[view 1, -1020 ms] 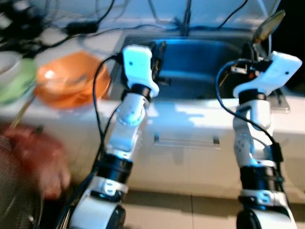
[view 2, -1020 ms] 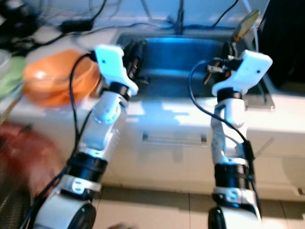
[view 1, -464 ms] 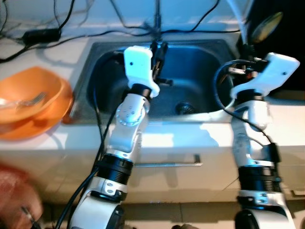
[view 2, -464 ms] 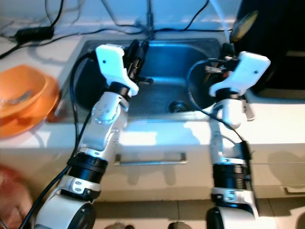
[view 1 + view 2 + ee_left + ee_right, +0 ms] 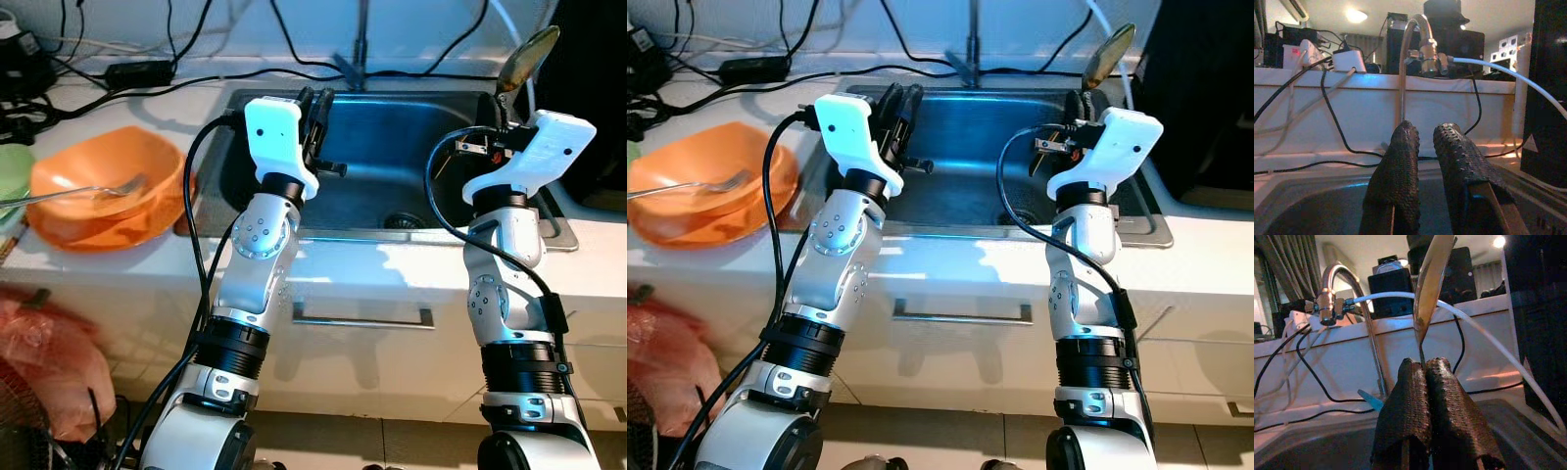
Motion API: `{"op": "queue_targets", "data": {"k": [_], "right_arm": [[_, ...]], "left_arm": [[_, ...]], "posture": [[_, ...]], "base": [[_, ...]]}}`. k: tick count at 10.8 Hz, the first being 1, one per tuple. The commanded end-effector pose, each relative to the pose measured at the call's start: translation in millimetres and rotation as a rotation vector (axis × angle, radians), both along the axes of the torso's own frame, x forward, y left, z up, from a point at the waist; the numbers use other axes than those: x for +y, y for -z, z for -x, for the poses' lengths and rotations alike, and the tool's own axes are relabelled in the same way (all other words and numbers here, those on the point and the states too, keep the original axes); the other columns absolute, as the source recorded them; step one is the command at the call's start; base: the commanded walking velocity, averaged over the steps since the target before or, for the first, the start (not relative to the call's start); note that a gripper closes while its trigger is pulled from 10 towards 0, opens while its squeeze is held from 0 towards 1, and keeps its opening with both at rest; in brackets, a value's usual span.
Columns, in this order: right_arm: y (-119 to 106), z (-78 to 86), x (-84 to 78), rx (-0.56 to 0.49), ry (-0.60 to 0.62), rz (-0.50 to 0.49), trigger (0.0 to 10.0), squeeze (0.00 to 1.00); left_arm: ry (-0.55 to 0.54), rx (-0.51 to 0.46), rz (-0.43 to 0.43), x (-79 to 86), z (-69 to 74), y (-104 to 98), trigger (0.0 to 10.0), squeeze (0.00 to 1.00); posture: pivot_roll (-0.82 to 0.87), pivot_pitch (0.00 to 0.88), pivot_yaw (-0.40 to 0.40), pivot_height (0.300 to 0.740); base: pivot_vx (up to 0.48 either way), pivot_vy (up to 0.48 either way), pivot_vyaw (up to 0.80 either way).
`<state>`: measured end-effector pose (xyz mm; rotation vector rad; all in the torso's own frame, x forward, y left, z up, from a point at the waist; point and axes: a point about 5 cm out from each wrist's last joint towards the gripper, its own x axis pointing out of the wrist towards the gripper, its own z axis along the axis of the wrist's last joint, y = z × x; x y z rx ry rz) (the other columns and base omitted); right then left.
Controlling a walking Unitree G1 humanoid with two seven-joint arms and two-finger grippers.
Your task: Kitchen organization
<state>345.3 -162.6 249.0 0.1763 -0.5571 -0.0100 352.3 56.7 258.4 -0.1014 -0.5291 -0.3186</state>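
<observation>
- The spoon [image 5: 1433, 279] stands upright, bowl up, pinched by its handle in the right gripper [image 5: 1423, 366], whose fingers are closed tight on it, above the sink's [image 5: 411, 162] right side.
- The left gripper [image 5: 1420, 134] hovers over the sink's left part, fingers slightly parted, holding nothing.
- An orange bowl [image 5: 108, 186] with a fork [image 5: 83, 192] sits on the counter, left of the sink.
- Judged step: carrying the spoon; next it needs a place to be set down.
- Compared with a second ago, the camera has shifted: sink centred, view sharper, grip unchanged.
</observation>
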Motion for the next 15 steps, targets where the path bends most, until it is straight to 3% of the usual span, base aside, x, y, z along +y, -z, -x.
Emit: {"op": "queue_targets", "data": {"k": [1,6,10,15], "right_arm": [[1.4,0.7,0.3,0.005,-0.006,0.01,10.0,0.0],[5.5,0.3,5.4,0.026,-0.039,0.02,10.0,0.0],[5.7,-0.1,6.8,0.043,-0.045,0.037,10.0,0.0],[14.0,7.8,12.9,0.079,-0.073,0.04,10.0,0.0]], "left_arm": [[0.0,0.002,-0.007,0.1,0.2,-0.4,10.0,0.0],[0.003,0.009,-0.011,-2.6,1.1,1.9,10.0,0.0],[-0.068,0.023,-0.036,17.5,-3.0,6.6,10.0,0.0],[-0.1,0.037,-0.032,22.7,6.0,13.2,10.0,0.0]], "posture": [[0.04,0.134,0.049,0.74],[0.04,0.155,0.045,0.74],[0.05,0.193,0.039,0.74],[0.05,0.236,0.026,0.74]], "base": [[0.0,0.0,0.0],[0.067,0.0,0.0],[0.0,0.0,0.0],[0.0,0.0,0.0]]}}
